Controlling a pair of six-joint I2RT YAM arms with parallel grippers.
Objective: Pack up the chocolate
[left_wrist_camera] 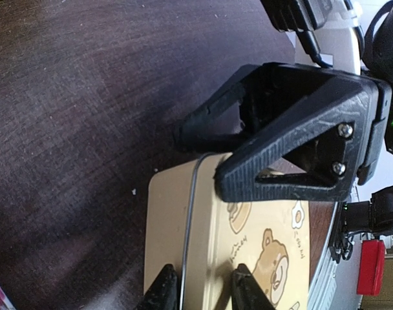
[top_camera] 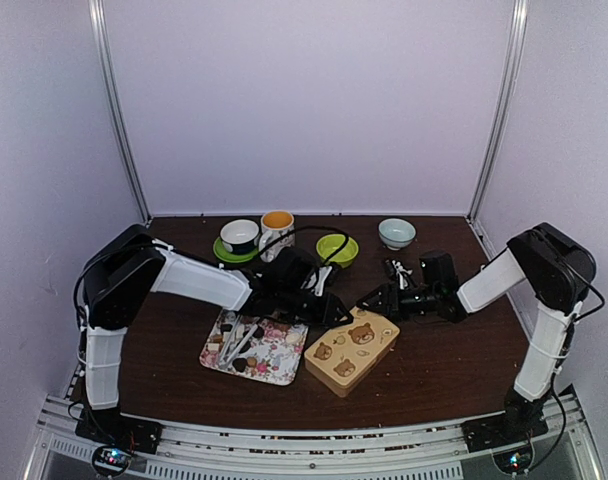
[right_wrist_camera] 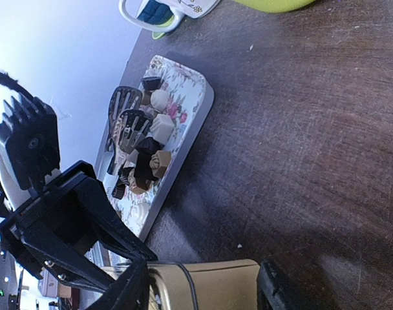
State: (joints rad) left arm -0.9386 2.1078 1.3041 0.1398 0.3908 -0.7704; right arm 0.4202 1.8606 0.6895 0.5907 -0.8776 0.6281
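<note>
The chocolate (right_wrist_camera: 151, 158), several dark, tan and cream pieces, lies on a floral tray (right_wrist_camera: 200, 106) with metal tongs (right_wrist_camera: 128, 119); the top view shows the chocolate (top_camera: 240, 363) on the tray's (top_camera: 276, 362) left side. A tan bear tin (top_camera: 352, 351) lies closed to the tray's right. My left gripper (left_wrist_camera: 205, 294) is shut on the tin's (left_wrist_camera: 274, 258) lid edge at its far left corner. My right gripper (right_wrist_camera: 201, 290) is open, one finger on each side of the tin's (right_wrist_camera: 229, 287) far end. The two grippers nearly meet over it.
Along the back stand a white cup on a green saucer (top_camera: 239, 236), a mug with an orange inside (top_camera: 276, 231), a green bowl (top_camera: 337, 248) and a pale blue bowl (top_camera: 396, 232). Cables trail over the arms behind the tin.
</note>
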